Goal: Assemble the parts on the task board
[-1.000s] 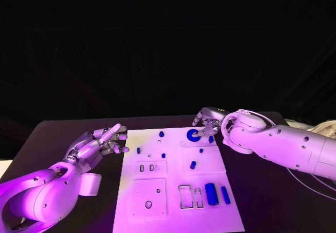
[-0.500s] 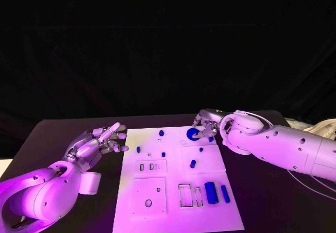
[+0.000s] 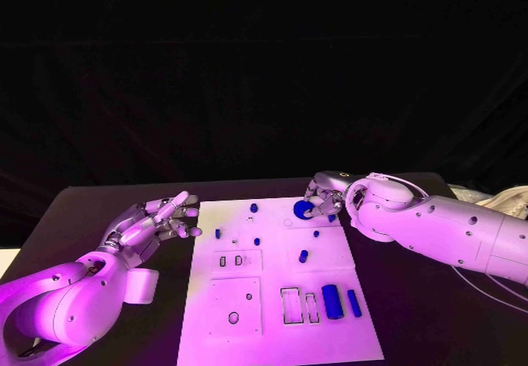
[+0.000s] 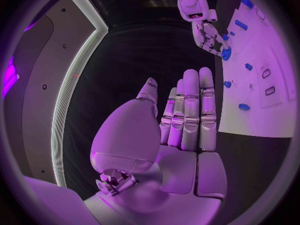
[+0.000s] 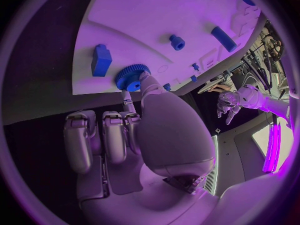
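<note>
Beside the touched blue gear (image 3: 303,208), a blue block (image 3: 331,218)

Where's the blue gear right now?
The blue gear sits at the task board's far right corner in the head view, with the right hand touching it; the right wrist view shows a small blue block beside it.
</note>
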